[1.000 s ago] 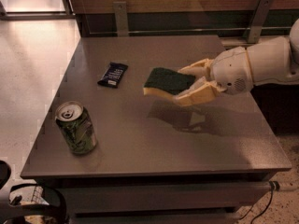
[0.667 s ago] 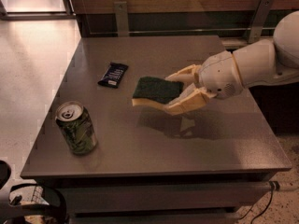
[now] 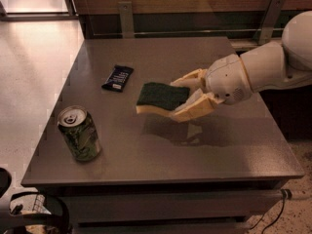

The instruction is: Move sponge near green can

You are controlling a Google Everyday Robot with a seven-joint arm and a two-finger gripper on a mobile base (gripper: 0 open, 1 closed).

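The sponge (image 3: 161,96), dark green on top with pale yellow foam below, is held in the air above the middle of the grey table (image 3: 229,145). My gripper (image 3: 187,97) reaches in from the right on a white arm and is shut on the sponge's right end, with tan fingers (image 3: 197,108) behind and in front of it. The green can (image 3: 79,133) stands upright near the table's front left corner, well left of and nearer than the sponge. The sponge's shadow lies on the table below it.
A dark blue snack bar wrapper (image 3: 118,77) lies on the table behind and left of the sponge. A wall rail with metal brackets (image 3: 126,17) runs behind the table. The floor (image 3: 29,72) lies off the left edge.
My gripper has carried the sponge to the left and slightly toward the front, closer to the green can. The can and wrapper have not moved.
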